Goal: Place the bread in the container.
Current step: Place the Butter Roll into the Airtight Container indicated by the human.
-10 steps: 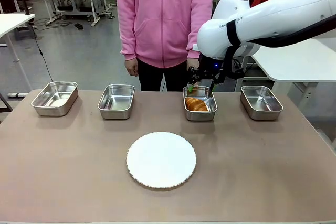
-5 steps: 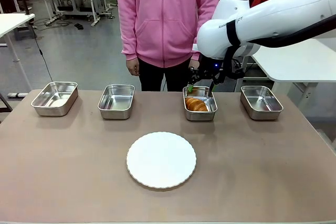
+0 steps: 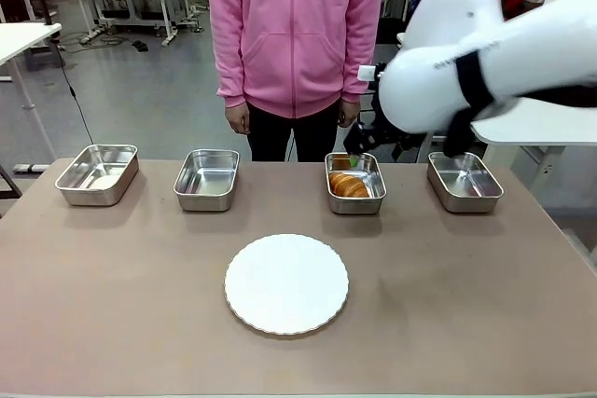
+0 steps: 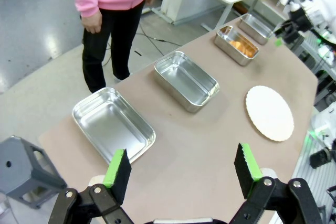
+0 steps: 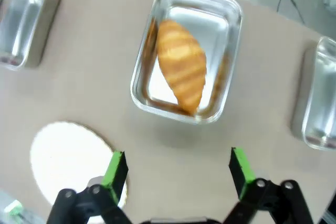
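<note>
The bread, a golden-brown croissant, lies inside the third steel container from the left. In the right wrist view the croissant rests diagonally in that pan. My right gripper hangs open above the table, nearer than the pan and clear of it, holding nothing. In the front view its black wrist hovers above the pan's far end. My left gripper is open and empty, high over the table's left end, looking along the row of pans.
Three empty steel pans share the far row. A round white plate lies mid-table. A person in a pink hoodie stands at the far edge, hands down.
My right arm has risen and drawn back from the third pan. The croissant stays lying in the pan, untouched.
</note>
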Controlling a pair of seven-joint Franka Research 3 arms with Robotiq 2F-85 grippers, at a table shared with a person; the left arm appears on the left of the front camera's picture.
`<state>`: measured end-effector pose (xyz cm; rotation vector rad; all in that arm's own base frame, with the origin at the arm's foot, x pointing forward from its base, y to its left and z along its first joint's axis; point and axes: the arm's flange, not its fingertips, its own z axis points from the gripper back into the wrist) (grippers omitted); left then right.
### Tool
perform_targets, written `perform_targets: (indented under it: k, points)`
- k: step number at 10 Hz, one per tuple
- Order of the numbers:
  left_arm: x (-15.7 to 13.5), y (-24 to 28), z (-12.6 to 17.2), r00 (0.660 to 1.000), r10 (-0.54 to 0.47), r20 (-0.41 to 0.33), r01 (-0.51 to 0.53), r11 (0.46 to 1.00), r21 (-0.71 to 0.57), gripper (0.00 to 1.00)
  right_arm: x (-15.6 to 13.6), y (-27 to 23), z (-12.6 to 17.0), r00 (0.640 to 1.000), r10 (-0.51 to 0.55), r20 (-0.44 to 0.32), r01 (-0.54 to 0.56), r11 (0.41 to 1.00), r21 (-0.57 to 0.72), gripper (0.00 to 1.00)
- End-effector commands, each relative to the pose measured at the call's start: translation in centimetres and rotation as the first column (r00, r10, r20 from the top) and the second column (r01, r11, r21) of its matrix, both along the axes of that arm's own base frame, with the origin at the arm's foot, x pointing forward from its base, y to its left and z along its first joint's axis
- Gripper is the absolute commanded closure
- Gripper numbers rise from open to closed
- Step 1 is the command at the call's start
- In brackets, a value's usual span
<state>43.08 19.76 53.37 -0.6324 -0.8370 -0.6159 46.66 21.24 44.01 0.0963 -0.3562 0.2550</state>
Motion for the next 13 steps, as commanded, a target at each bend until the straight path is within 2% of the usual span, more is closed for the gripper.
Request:
perform_targets:
  k: [1, 4, 6, 8, 9, 13]
  points:
    - [-0.2, 0.1, 0.0, 1.000, -0.010, 0.010, 0.010, 1.000, -0.002, 0.00, -4.9, -2.0, 0.3, 0.993, 0.118, 0.024, -0.118, 0.993, -0.015, 0.00]
    - [-0.2, 0.1, 0.0, 1.000, -0.010, 0.010, 0.010, 1.000, -0.002, 0.00, -9.0, -4.0, -0.3, 0.980, 0.197, 0.005, -0.197, 0.980, -0.004, 0.00]
    - [-0.2, 0.1, 0.0, 1.000, -0.010, 0.010, 0.010, 1.000, -0.002, 0.00, -10.4, -4.5, -0.8, 0.976, 0.217, 0.010, -0.217, 0.976, 0.008, 0.00]
    - [-0.2, 0.1, 0.0, 1.000, -0.010, 0.010, 0.010, 1.000, -0.002, 0.00, -10.5, -4.9, -1.5, 0.975, 0.219, -0.022, -0.219, 0.976, 0.012, 0.00]
    - [-0.2, 0.1, 0.0, 1.000, -0.010, 0.010, 0.010, 1.000, -0.002, 0.00, -9.9, -3.7, -0.7, 0.982, 0.187, 0.005, -0.187, 0.982, -0.027, 0.00]
    - [-0.2, 0.1, 0.0, 1.000, -0.010, 0.010, 0.010, 1.000, -0.002, 0.00, -9.9, -3.7, -0.7, 0.982, 0.187, 0.005, -0.187, 0.982, -0.027, 0.00]
